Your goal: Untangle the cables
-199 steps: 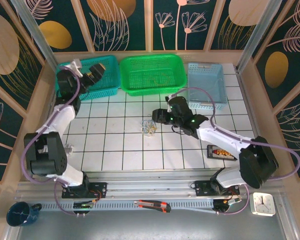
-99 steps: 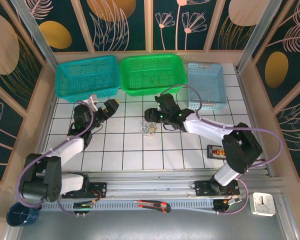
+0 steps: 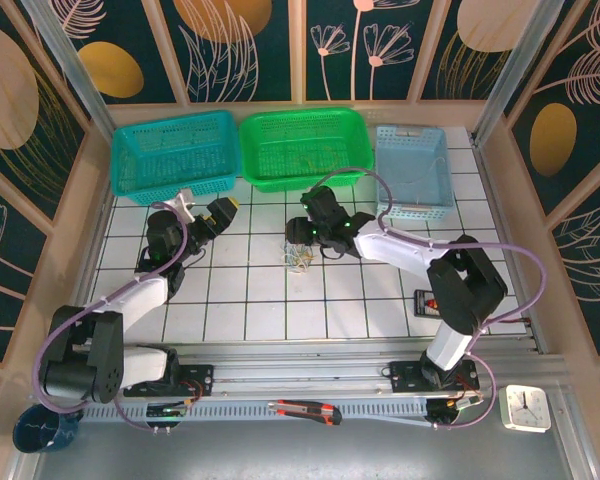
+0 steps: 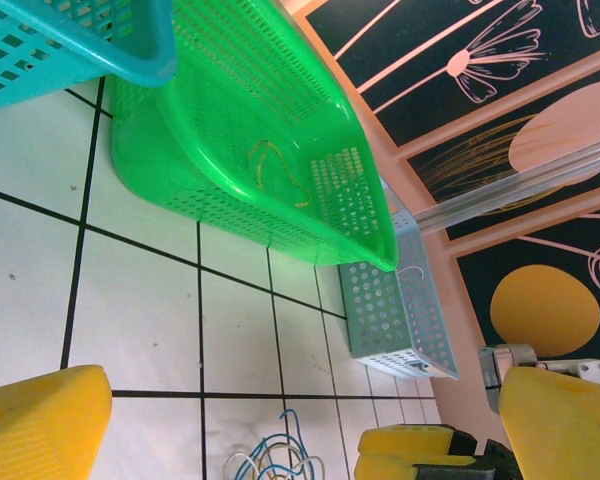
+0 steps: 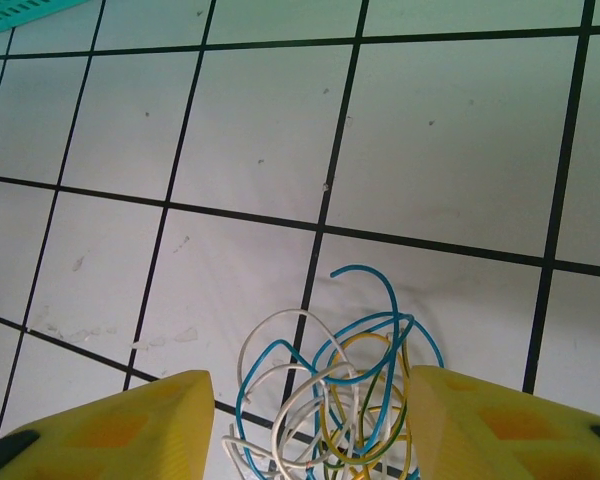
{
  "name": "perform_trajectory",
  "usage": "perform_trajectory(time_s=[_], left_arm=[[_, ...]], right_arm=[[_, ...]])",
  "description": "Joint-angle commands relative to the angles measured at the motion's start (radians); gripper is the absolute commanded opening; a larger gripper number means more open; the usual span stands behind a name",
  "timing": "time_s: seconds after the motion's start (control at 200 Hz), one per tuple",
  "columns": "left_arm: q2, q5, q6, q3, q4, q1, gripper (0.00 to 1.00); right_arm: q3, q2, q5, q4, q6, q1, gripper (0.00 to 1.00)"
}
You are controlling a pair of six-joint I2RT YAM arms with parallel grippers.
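Closing in: R gripper, half open, now straddles cables lower centre; L gripper, open too, nearer. Grasp looks next.

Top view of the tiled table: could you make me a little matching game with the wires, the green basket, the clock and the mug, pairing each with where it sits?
Things:
1. cables
2. green basket
3. clock
4. mug

Places:
A. near right corner, off the tiles
B. middle of the far row of baskets
C. near left corner, off the tiles
D. on the white tiles, in front of the open right hand

Pairs: 1-D, 2-B, 3-A, 4-C
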Motion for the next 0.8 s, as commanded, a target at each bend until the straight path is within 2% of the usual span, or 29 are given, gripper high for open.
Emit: perform_trajectory(time_s=[0.0,0.175,0.48,0.796], left_arm=[[0.010,0.008,-0.012,-0.008,0.064,-0.002,0.99],[0.011,0.011,-0.014,-0.011,0.070,-0.003,0.99],[0.000,0.008,-0.019,-0.014,0.072,-0.003,0.99],[-0.003,0.006,-0.016,-0.005,0.061,-0.003,0.99]], right_arm=[[0.038,0.033,0.021,-0.018,-0.006,0.011,0.51],[0.059,0.074,0.015,-0.023,-0.006,0.024,0.49],[0.062,0.106,0.024,-0.024,-0.006,0.030,0.39],[0.063,0.082,0.047,-0.035,-0.027,0.028,0.00]])
